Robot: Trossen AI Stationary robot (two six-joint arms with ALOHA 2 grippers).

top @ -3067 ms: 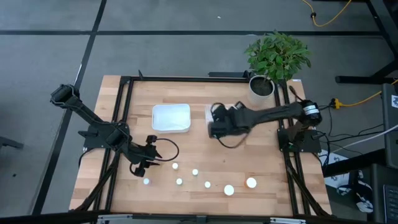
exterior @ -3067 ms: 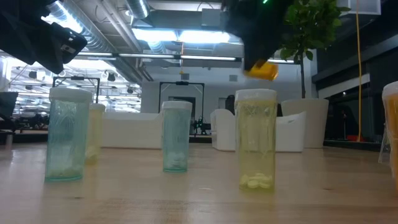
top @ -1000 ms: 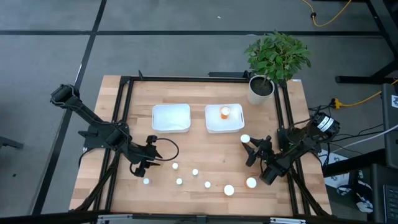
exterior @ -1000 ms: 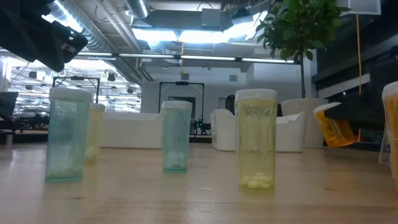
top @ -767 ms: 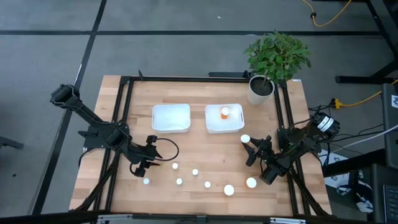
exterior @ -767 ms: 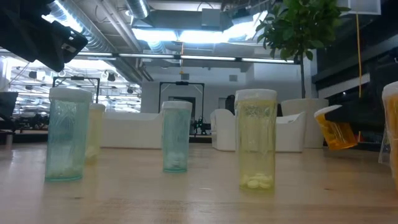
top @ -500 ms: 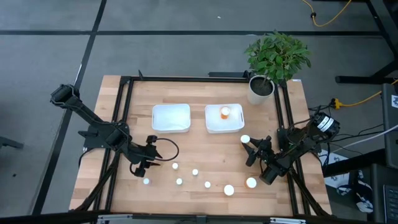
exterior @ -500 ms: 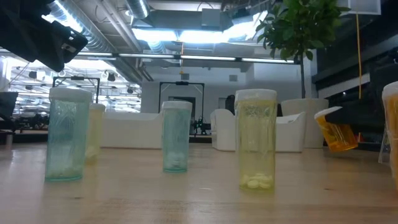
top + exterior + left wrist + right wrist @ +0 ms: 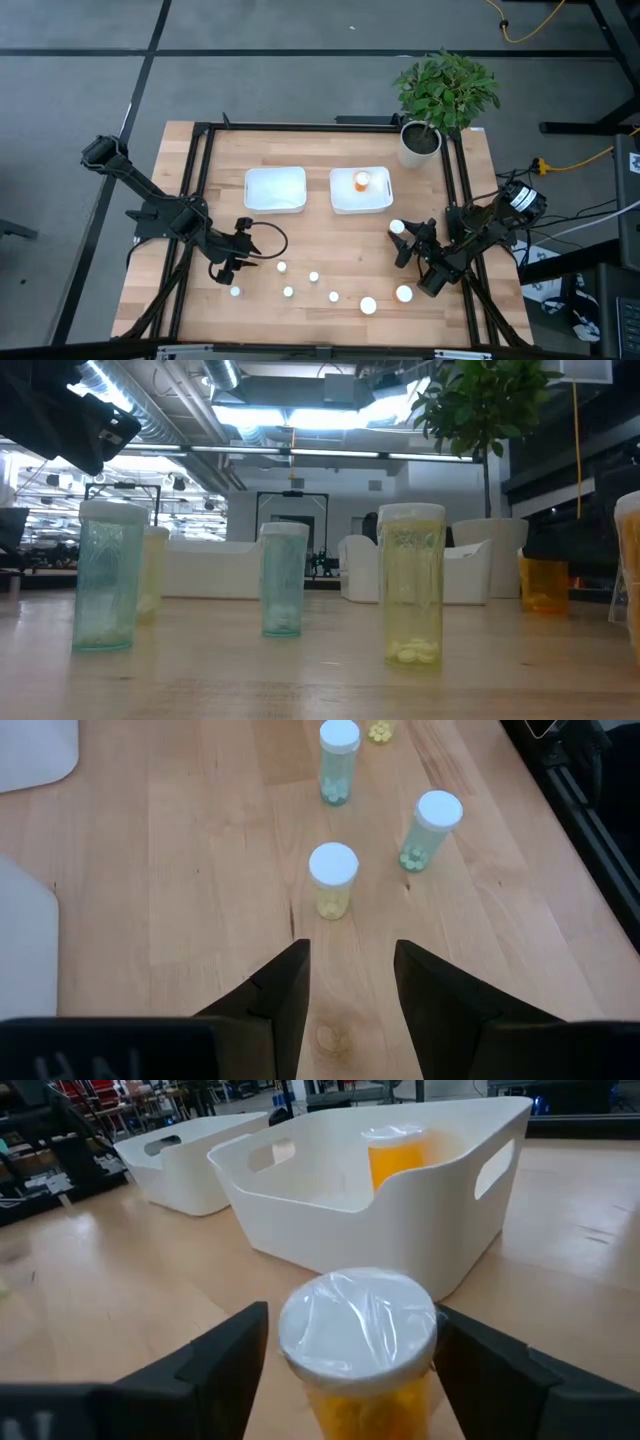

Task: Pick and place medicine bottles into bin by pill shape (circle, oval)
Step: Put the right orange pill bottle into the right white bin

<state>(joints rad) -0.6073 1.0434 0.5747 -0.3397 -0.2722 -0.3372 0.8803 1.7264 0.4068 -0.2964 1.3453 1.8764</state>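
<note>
An orange medicine bottle with a white cap (image 9: 357,1330) stands upright on its base on the table (image 9: 545,585), near the right bin's near right corner (image 9: 397,228). My right gripper (image 9: 352,1315) is open and low over the table (image 9: 404,240), one finger on each side of this bottle, with a narrow gap showing. A second orange bottle (image 9: 361,181) stands in the right bin (image 9: 345,205). Several more white-capped bottles (image 9: 313,276) stand in a row near the table's near edge. My left gripper (image 9: 250,262) waits open and empty at the left of that row (image 9: 350,960).
The left white bin (image 9: 275,205) stands beside the right one. A potted plant (image 9: 421,140) stands at the far right corner. Pale blue and yellow bottles (image 9: 411,585) stand close in front of the low camera. Bare wood lies between the bins and the bottle row.
The orange bottle between my right gripper's fingers was tilted, its cap leaning toward the table's left and its base slightly raised. It now stands upright on the table.
</note>
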